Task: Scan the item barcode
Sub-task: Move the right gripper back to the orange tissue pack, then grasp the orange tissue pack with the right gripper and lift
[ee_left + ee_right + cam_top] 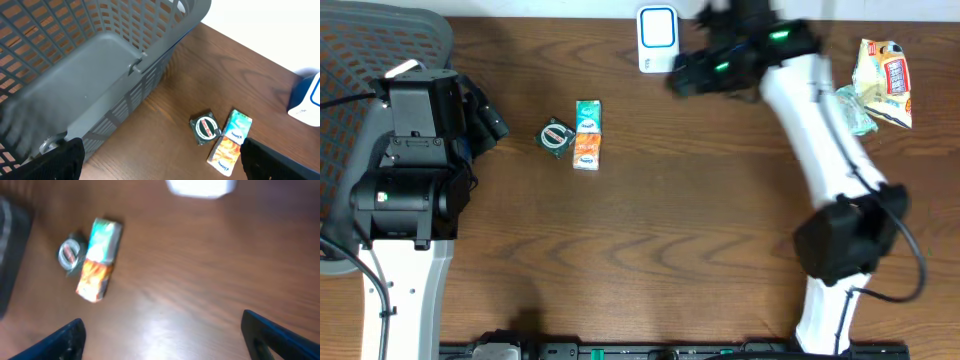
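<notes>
A green and orange pack (586, 135) lies flat on the brown table, touching a small square dark packet on its left. The white and blue scanner (658, 38) stands at the far edge. My right gripper (682, 80) hovers just right of the scanner, open and empty. Its wrist view shows the pack (98, 260), the square packet and the scanner's base (201, 186) beyond the open gripper (165, 340). My left gripper (160, 160) is open near the basket, with the pack (230, 141) and square packet ahead.
A grey mesh basket (100, 60) sits at the table's left end, under the left arm. Snack bags (882, 80) lie at the far right. The right arm's base (845, 235) stands at the right front.
</notes>
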Motion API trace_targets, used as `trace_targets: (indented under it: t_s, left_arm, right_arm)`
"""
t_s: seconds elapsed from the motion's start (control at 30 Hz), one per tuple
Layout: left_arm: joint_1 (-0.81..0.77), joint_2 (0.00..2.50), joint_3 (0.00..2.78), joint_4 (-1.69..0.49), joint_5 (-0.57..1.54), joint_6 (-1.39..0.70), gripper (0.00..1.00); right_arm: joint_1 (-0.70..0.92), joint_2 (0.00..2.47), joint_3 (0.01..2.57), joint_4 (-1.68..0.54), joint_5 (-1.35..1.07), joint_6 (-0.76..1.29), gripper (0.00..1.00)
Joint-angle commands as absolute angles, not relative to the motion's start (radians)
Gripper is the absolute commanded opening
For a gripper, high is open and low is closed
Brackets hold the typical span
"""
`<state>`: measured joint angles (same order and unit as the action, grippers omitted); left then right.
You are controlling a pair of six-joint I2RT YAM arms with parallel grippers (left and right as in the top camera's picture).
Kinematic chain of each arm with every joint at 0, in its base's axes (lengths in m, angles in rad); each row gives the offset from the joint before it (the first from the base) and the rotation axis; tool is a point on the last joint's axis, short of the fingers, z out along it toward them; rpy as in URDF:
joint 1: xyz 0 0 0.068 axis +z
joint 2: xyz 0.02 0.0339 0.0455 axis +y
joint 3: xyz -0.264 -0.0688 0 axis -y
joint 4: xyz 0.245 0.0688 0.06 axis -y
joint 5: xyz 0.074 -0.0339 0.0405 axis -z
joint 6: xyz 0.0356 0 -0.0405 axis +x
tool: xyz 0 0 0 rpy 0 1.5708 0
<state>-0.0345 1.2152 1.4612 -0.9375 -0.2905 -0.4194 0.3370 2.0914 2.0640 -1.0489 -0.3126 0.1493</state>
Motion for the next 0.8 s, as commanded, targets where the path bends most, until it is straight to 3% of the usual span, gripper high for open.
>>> trace_targets:
  t_s: [0.0, 0.27, 0.37, 0.57, 0.77]
  left_arm:
    - [-0.031, 1.208, 1.474, -0.939, -0.301, -0.424, 0.98]
    - [-0.031, 1.208, 1.474, -0.939, -0.301, -0.424, 0.98]
    - [-0.031, 1.208, 1.474, -0.939, -0.301, -0.424, 0.98]
    - [-0.031, 1.208, 1.474, -0.939, -0.301, -0.424, 0.98]
    - [-0.031, 1.208, 1.474, -0.939, -0.301, -0.424, 0.98]
  right_arm:
    - [0.437, 2.174, 2.046, -1.006, -0.340, 0.233, 0.79]
    - [0.595, 2.364, 2.046, -0.869, -0.340, 0.505, 0.62]
    - [0.623, 2.408, 2.046, -0.827, -0.346, 0.558, 0.48]
    - [0.675, 2.433, 2.045, -0.815, -0.268, 0.557, 0.44]
    - [0.694, 2.433, 2.046, -0.937, 0.053, 0.564, 0.37]
